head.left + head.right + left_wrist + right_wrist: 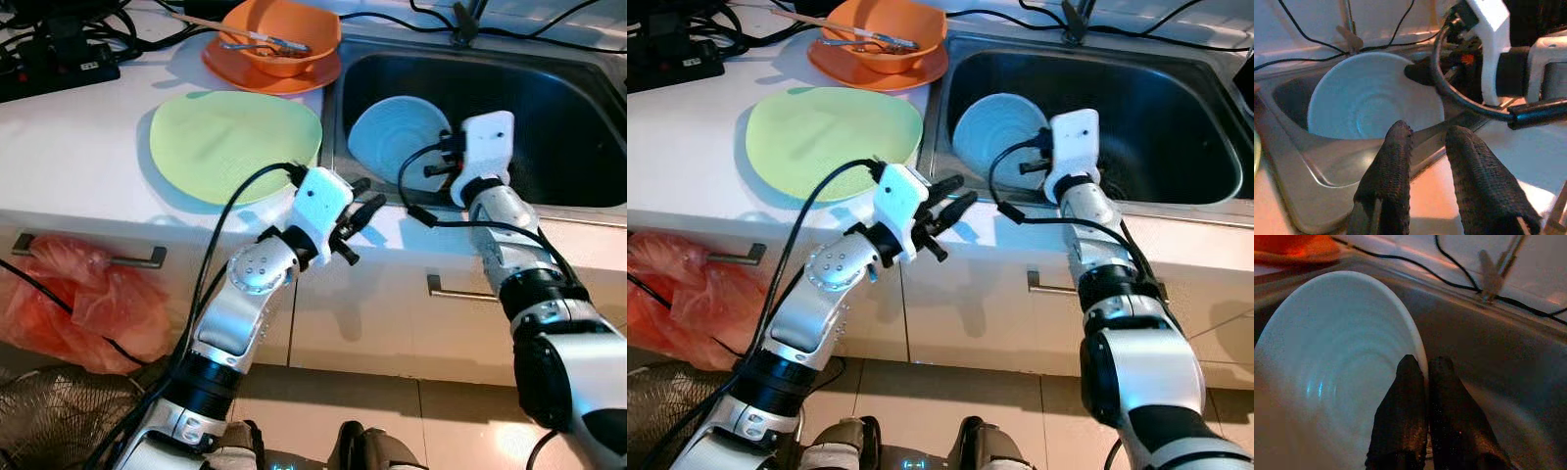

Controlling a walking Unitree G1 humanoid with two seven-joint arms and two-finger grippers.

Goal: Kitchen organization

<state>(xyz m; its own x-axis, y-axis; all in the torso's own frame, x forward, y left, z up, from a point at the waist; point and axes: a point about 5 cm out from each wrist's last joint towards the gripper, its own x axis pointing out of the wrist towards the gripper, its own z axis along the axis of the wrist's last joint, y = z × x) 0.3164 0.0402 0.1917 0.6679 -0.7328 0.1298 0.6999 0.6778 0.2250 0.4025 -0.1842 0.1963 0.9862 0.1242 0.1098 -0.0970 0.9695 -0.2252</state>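
Note:
A pale blue plate (pixel 392 137) leans tilted inside the steel sink (pixel 558 117). My right gripper (pixel 1421 366) reaches down into the sink and is shut on the plate's (pixel 1337 347) right rim, which runs between the two fingertips. My left gripper (pixel 369 195) hovers over the counter's front edge just left of the sink, open with nothing between its fingers (pixel 1396 156); it points toward the blue plate (pixel 1371 98). On the counter lie a light green plate (pixel 235 145) and an orange bowl (pixel 284 34) holding utensils, stacked on an orange plate (pixel 279 78).
A faucet (pixel 465 20) and cables run along the back of the sink. A black power strip (pixel 59 69) sits at the counter's far left. A red plastic bag (pixel 88 304) hangs by a drawer handle (pixel 127 258), above a fan grille (pixel 49 411).

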